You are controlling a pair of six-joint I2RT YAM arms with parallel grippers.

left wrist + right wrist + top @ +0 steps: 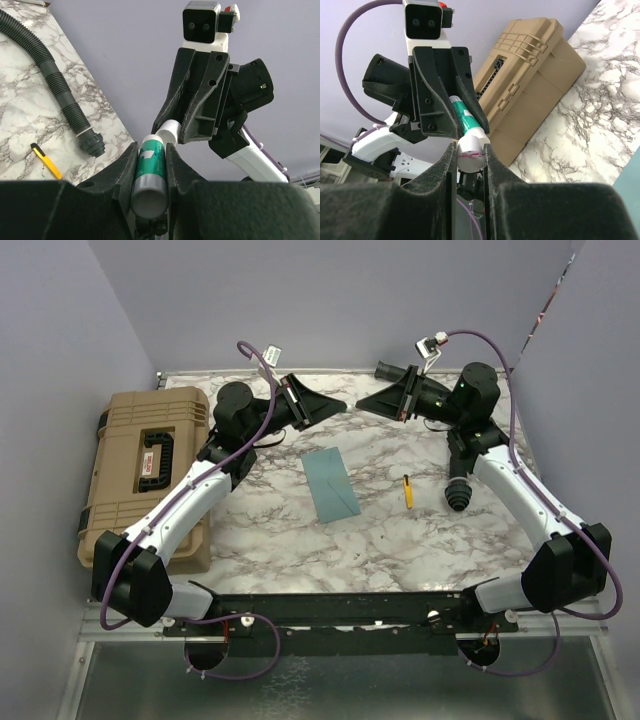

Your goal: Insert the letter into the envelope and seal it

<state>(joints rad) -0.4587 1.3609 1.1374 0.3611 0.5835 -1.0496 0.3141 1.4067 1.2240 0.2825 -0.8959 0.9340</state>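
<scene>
The teal envelope [332, 485] lies flat on the marble table [420, 540], about in the middle. The letter is out of view. Above the table's far part both grippers meet tip to tip. My left gripper [338, 405] [151, 150] is shut on the green body of a glue stick [150, 170] [462, 117]. Facing it, my right gripper [362, 403] [471, 150] is shut on the stick's white cap [470, 157] [170, 129]. The cap still sits against the body.
A tan hard case [150, 475] [535, 75] stands along the left side. A yellow pen-like tool [407, 490] [47, 162] and a black corrugated hose [458, 490] [55, 85] lie right of the envelope. Lavender walls close the back and sides.
</scene>
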